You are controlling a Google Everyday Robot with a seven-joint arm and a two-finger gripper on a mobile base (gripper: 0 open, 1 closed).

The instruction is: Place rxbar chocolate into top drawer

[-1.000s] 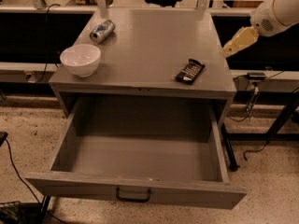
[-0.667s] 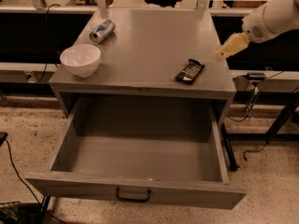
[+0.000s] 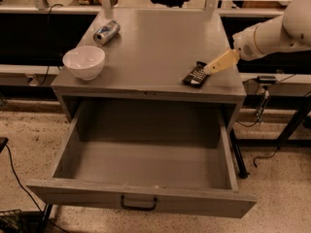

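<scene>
Here we see the gripper [image 3: 210, 70] at the right edge of the cabinet [image 3: 160, 42], its tan tip reaching down and to the left from the white arm [image 3: 279, 30]. The tip lies right at the upper right end of the bar [image 3: 193, 76]; we cannot tell whether it touches the wrapper or hangs just above it. Nor can we tell whether the gripper is parted or closed, since from this side it reads as one tan wedge.

The bar lies flat on the cabinet top, near the front right corner, turned at a slant with its long side running from front left to back right. It is outside the drawer [image 3: 73, 191], which stands pulled far out below the top, its grey floor bare and its dark handle [image 3: 138, 204] centred on the front panel.

On the left of the top we find a white bowl [image 3: 84, 61] standing upright near the front edge. Behind it, well apart from the bar, a silver can [image 3: 106, 32] lies on its side. A black cable [image 3: 14, 176] trails across the speckled floor at lower left.
</scene>
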